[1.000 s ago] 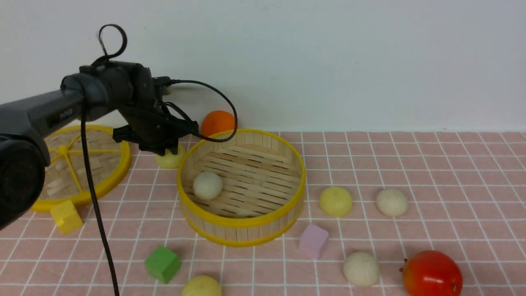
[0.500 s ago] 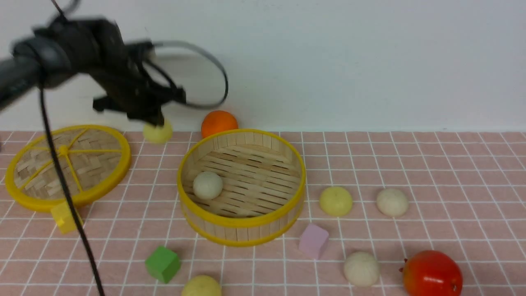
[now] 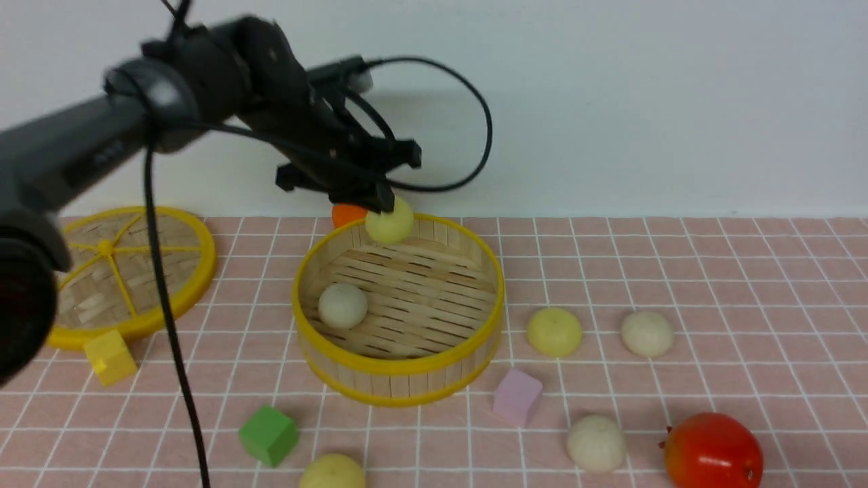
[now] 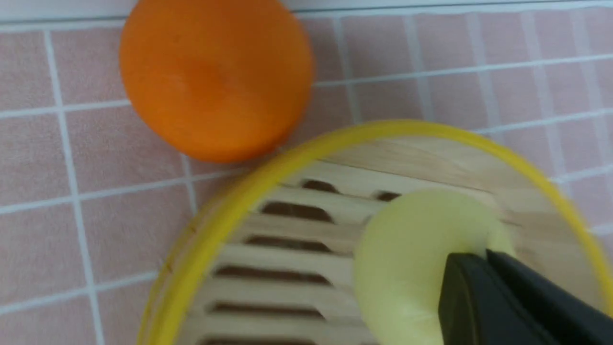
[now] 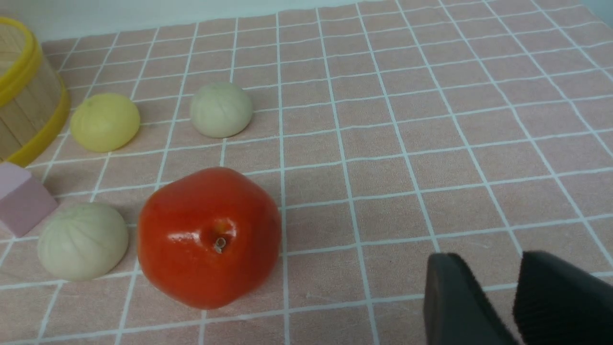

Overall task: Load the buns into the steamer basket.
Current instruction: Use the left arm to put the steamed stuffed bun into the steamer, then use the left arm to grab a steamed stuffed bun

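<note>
Left gripper (image 3: 388, 207) — clamped on a yellow bun (image 3: 391, 222) — basket (image 3: 400, 362) below its fingertips.

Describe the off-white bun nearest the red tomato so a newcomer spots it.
Find the round bamboo basket, then the purple block near its right front. The bun sits between that block and the tomato, paler than the yellow ones.

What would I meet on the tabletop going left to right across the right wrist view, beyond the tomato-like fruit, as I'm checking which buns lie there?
Steamer basket → pale yellow bun → off-white bun.
</note>
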Available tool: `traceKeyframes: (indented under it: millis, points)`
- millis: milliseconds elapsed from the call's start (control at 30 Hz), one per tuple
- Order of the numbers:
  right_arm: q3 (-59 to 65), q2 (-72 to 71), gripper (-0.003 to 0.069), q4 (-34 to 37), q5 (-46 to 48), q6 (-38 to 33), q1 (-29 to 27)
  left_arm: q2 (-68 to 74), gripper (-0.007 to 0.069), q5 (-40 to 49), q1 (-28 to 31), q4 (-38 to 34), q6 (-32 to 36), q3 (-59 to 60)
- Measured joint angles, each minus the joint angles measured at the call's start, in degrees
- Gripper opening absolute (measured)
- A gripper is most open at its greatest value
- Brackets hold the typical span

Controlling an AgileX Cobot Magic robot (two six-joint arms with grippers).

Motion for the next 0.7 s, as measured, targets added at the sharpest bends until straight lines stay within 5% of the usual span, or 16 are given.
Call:
traceKeyframes:
  millis: [267, 400, 700]
  points:
    - [0.0, 0.0, 0.0239, 0.0, 0.0, 0.0, 0.0, 3.04, 0.0158, -3.59, 0.0, 0.14, -0.45, 0.16]
    - [0.0, 0.0, 0.0239, 0.0, 0.0, 0.0, 0.0, -1.99, 0.0344, 0.87, 0.2, 1.68, -0.16, 0.16]
    - [0.0, 0.0, 0.0239, 0.0, 0.0, 0.0, 0.0, -21.61, 0.0386, 21.92, 0.33, 4.63, 0.69, 4.82]
